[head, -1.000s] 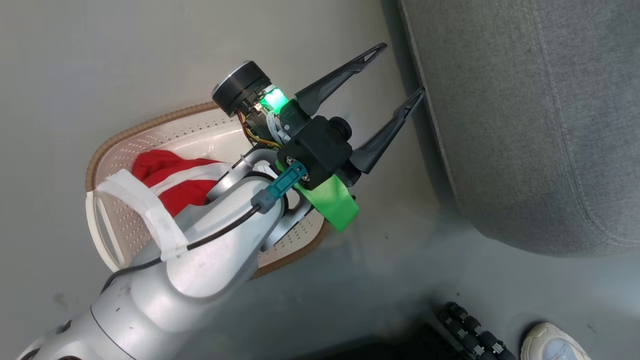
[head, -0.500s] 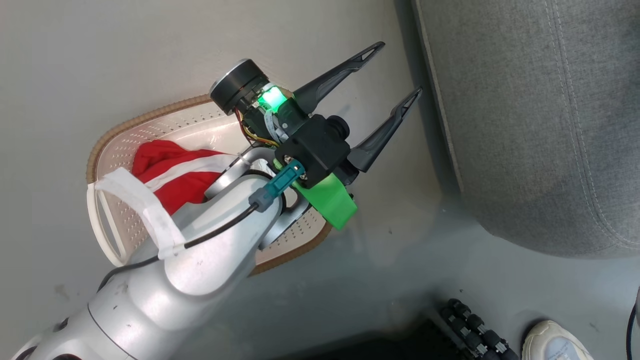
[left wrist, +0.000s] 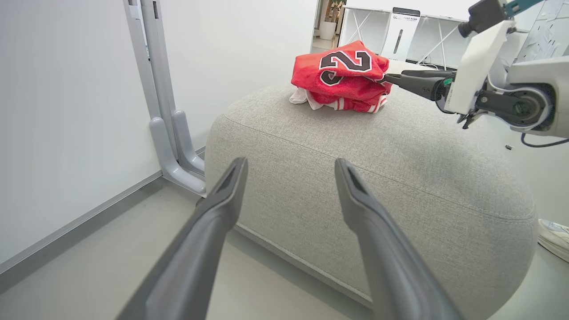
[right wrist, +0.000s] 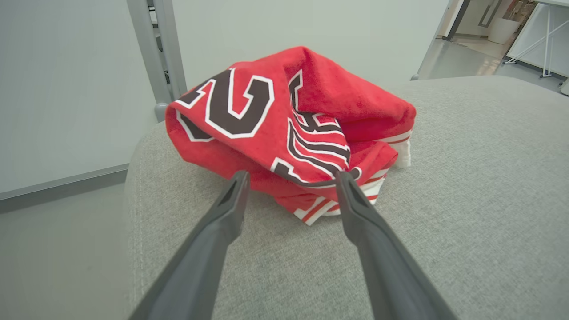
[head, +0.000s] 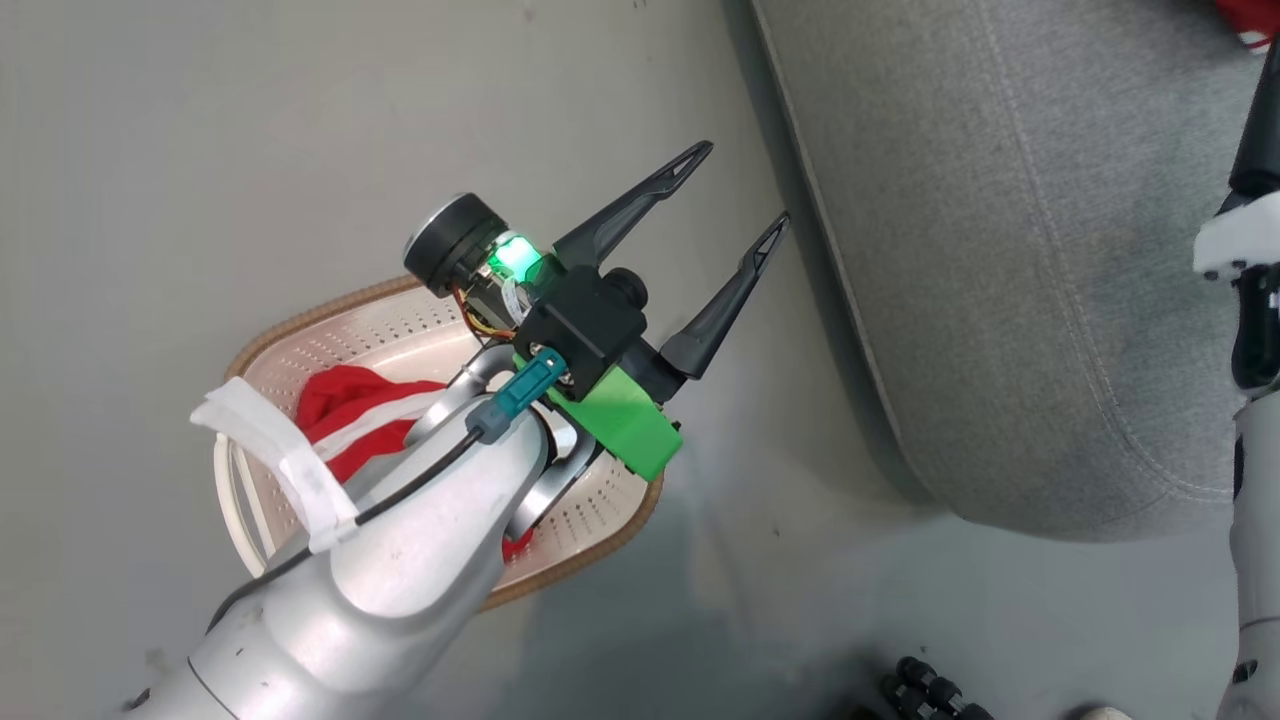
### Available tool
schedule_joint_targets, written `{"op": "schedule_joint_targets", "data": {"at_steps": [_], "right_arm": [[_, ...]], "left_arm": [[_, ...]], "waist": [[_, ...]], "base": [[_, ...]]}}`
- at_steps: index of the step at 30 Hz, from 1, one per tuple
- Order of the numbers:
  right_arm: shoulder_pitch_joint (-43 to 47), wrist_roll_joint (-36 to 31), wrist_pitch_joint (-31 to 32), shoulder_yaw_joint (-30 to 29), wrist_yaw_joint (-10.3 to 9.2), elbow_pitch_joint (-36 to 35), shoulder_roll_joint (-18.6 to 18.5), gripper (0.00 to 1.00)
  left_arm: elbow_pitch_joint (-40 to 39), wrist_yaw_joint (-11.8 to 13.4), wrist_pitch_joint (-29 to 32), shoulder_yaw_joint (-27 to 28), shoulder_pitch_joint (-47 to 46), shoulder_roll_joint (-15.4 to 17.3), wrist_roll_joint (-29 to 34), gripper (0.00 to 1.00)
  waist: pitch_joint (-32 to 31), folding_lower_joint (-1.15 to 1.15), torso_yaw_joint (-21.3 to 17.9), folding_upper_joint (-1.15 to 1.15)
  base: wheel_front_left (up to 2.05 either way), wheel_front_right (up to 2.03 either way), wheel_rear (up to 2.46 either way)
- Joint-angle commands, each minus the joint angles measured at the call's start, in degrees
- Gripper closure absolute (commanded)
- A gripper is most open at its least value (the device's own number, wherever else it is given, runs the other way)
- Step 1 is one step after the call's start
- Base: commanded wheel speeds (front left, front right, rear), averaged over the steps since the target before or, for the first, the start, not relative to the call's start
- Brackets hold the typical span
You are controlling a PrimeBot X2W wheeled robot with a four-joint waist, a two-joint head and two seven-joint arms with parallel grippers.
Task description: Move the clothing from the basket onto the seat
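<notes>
The red piece with a white band (head: 345,410) lies in the cream basket (head: 330,312), partly hidden under my left forearm. My left gripper (head: 740,185) is open and empty, held above the floor between the basket and the grey seat (head: 1000,250); its fingers (left wrist: 290,166) point at the seat's side. The red jersey (left wrist: 344,75) with black-and-white numerals lies crumpled on the seat (right wrist: 466,200). My right gripper (right wrist: 292,178) is open right at the jersey (right wrist: 266,115), one fingertip touching its edge and nothing clamped.
A wall with a grey metal post (left wrist: 164,111) stands left of the seat. A white shoe (left wrist: 553,235) rests on the floor beside the seat's far end. Black rollers of my base (head: 930,690) show at the bottom. Bare grey floor surrounds the basket.
The head view has shifted, bringing my right arm and a corner of the jersey into the right edge. My left gripper stays open above the basket's far edge.
</notes>
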Motion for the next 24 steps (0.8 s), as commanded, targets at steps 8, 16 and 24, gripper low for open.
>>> {"op": "schedule_joint_targets", "data": {"at_steps": [8, 16, 24], "right_arm": [[9.46, 0.87, -0.16, 5.48, -0.06, -7.46, -0.52, 0.0], [15.39, 2.24, -0.15, 12.24, -0.06, -13.66, 0.15, 0.0], [19.22, 3.46, -0.15, 17.28, -0.06, -15.18, 1.91, 0.0]], "left_arm": [[1.28, 1.74, -1.09, 2.5, 5.88, -0.95, -2.41, 0.0], [0.71, 2.5, -1.08, 6.35, 12.16, -1.67, -2.59, 0.0], [-0.62, 4.03, -1.09, 13.65, 18.99, -0.28, -2.44, 0.0]], "waist": [[-12.57, 0.0, 0.86, 0.49], [-19.38, 0.0, 5.66, 0.49], [-23.56, 0.0, 10.26, 0.49]], "base": [[0.0, 0.0, 0.0], [0.0, 0.0, 0.0], [0.0, 0.0, 0.0]]}}
